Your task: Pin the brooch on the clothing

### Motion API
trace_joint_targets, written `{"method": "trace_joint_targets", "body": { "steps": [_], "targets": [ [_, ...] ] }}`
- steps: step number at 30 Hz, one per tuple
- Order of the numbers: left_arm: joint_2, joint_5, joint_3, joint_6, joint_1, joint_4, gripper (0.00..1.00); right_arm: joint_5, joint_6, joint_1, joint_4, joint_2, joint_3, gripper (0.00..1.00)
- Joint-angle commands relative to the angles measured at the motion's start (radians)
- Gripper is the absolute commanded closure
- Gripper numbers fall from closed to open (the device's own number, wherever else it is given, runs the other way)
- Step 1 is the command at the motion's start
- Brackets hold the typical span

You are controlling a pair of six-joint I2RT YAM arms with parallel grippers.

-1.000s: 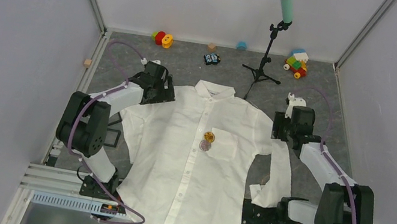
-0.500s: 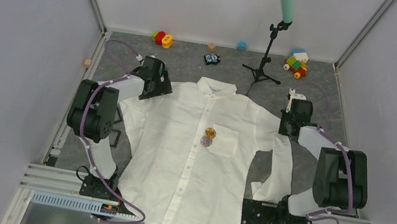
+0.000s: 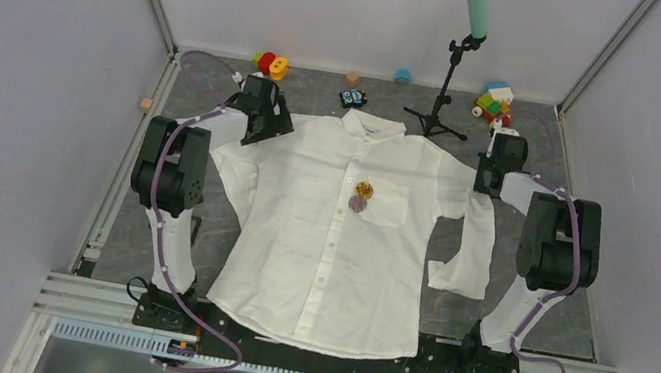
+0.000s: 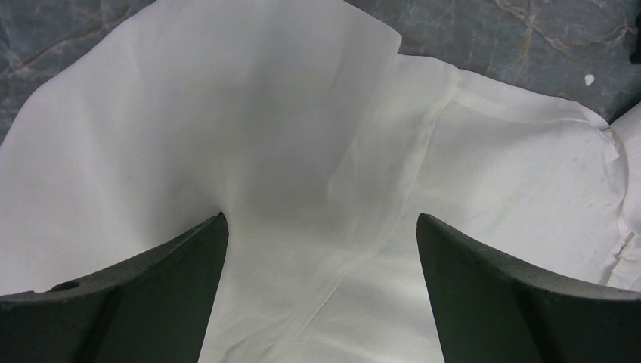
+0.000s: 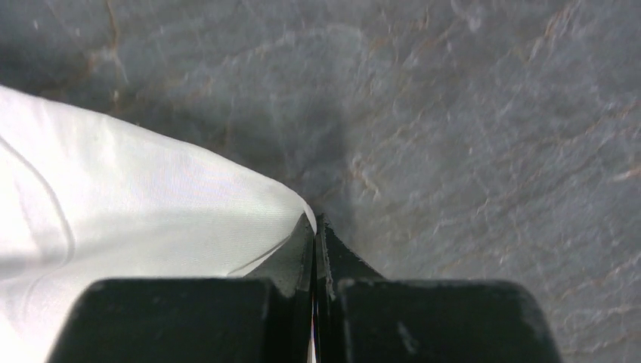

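Observation:
The clothing (image 3: 317, 245), a white button-up shirt, lies flat on the grey floor with its collar toward the back. A small gold round brooch (image 3: 363, 189) sits by the chest pocket, with a purplish round piece (image 3: 357, 204) just below it. My left gripper (image 3: 261, 124) is at the shirt's left shoulder. In the left wrist view it (image 4: 320, 219) stands wide open, with white fabric (image 4: 227, 113) spread between the fingers. My right gripper (image 3: 488, 177) is at the right shoulder. In the right wrist view it (image 5: 315, 219) is shut, pinching the cloth's edge (image 5: 113, 204).
A microphone stand (image 3: 445, 84) rises just behind the collar. Along the back wall lie red and yellow toys (image 3: 270, 64), a small toy car (image 3: 352, 98), coloured blocks (image 3: 493, 103) and a blue piece (image 3: 403, 76). A wooden cube (image 3: 147, 103) sits at the left wall.
Both arms have stretched toward the back and the shirt has slid that way with them. The right gripper has shut on the fabric; the left has stayed open.

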Motion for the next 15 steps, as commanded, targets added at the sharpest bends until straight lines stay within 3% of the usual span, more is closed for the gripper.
{"method": "trace_joint_targets", "body": {
  "steps": [1, 6, 8, 12, 15],
  "targets": [
    [0.087, 0.002, 0.073, 0.006, 0.012, -0.039, 0.00, 0.039, -0.041, -0.017, 0.018, 0.074, 0.099, 1.00],
    [0.111, -0.018, 0.124, 0.025, 0.012, -0.047, 0.00, 0.018, -0.046, -0.018, 0.014, 0.110, 0.150, 1.00],
    [0.113, -0.019, 0.140, 0.034, 0.012, -0.053, 0.00, 0.011, -0.045, -0.020, 0.009, 0.116, 0.166, 0.93],
    [0.068, -0.002, 0.122, 0.053, 0.012, -0.027, 0.00, -0.016, -0.045, -0.020, -0.001, 0.096, 0.178, 0.62],
    [-0.004, 0.016, 0.087, 0.076, 0.011, 0.012, 0.00, -0.045, -0.045, -0.020, 0.000, 0.047, 0.163, 0.28]
  ]
}}
